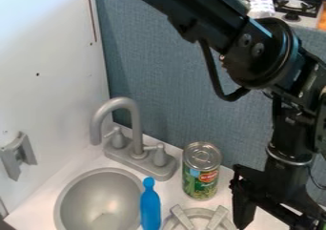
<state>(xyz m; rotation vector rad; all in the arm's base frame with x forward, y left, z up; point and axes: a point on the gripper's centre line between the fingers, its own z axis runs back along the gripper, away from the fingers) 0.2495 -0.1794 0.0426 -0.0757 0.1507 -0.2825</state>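
The black gripper (276, 220) hangs low at the lower right, its two fingers spread wide apart. To its left, a green-labelled can (200, 176) with a silver top stands upright beside the faucet base, apart from the gripper. A bright blue object (150, 209) with a rounded knob and a narrow neck is at the right rim of the sink (64, 199). Its lower end is cut off by the view's bottom edge.
A grey faucet (135, 117) with two handles rises behind the sink. Right of the blue object lies a grey burner grate (217, 218). A blue-grey panel (172, 81) stands behind, and a white wall (47, 47) with a grey bracket (18, 155) is at left.
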